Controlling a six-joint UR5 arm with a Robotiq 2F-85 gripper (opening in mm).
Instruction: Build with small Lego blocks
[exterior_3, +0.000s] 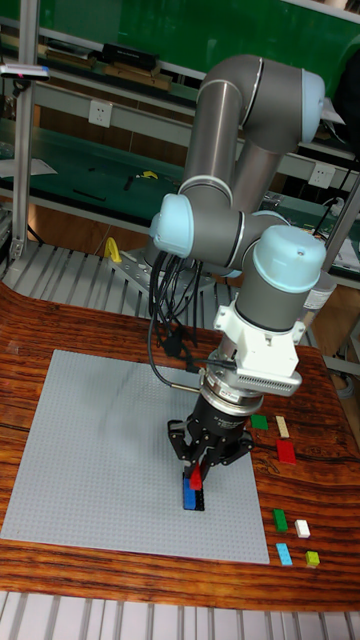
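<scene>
My gripper (197, 470) hangs low over the near right part of the grey baseplate (100, 450), pointing straight down. Its black fingers (186, 458) are closed around a small red brick (197, 480). The red brick is just above a blue brick (189, 495) that rests on a wider black brick on the plate. The gripper body hides how the red brick lines up with the others.
Loose bricks lie on the wooden table (330, 400) to the right of the plate: a green one (260, 422), a cream one (282, 427), a red one (286, 452), another green (280, 518), white (302, 528), light blue (285, 554) and lime (312, 559).
</scene>
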